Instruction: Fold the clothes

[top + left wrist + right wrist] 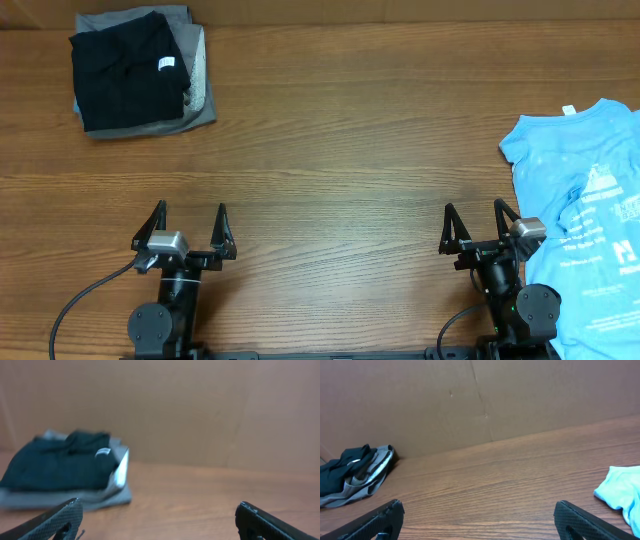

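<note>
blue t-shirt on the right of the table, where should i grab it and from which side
Probably the sleeve corner on the left side of the light blue t-shirt, pinched at its edge. It lies flat, so only edges give fingers something to close on. That corner juts toward the open right gripper, so come down from above on the shirt's left.

Overhead, the light is even and fairly bright, falling from above; the desk (pixel 350 120) grain is sharp, with no glare. A thin soft shadow rims the folded pile (pixel 200 100), whose black top garment (pixel 120 65) swallows most fold detail. The light blue T-shirt (pixel 585 190), well apart from the folded pile, looks slightly washed out. The left wrist view is dimmer and blurred throughout, the left tool (pixel 157 510) fingers (pixel 57 519) near-black. The right wrist view is crisper, the cardboard wall (pixel 470 400) behind the pile dull brown.
</note>
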`<state>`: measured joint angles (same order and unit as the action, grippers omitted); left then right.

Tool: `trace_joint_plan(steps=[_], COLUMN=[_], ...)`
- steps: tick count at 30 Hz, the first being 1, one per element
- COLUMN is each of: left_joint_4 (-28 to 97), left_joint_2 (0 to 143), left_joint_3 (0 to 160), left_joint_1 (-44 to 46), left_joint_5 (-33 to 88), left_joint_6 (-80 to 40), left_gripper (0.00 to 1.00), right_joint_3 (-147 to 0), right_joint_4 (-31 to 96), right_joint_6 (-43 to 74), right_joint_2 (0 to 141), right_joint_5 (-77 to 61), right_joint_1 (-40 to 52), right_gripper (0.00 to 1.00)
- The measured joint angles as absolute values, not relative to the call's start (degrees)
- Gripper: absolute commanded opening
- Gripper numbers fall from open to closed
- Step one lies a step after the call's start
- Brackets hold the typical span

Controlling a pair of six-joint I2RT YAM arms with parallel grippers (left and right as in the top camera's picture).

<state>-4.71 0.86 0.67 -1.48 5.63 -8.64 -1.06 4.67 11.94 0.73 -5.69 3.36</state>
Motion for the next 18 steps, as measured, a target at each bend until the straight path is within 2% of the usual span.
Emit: trace_joint_plan(steps=[4, 18], left_joint_4=[4.16, 4.36], left_joint_2=[0.8, 0.75], left_joint_3=[0.45, 0.47], left_joint_1=[-1.48, -1.48], left_joint_5=[2.52, 0.56], left_joint_6=[-8.62, -8.43], left_gripper=[1.0, 1.0], right_joint_3=[-1.06, -1.06], right_joint_4=[4.69, 4.67], right_joint_6=[11.94, 11.94], right_joint_2=[0.73, 0.73], right_joint_5=[-5.69, -5.67], right_joint_1=[3.36, 3.36], right_gripper=[1.0, 1.0])
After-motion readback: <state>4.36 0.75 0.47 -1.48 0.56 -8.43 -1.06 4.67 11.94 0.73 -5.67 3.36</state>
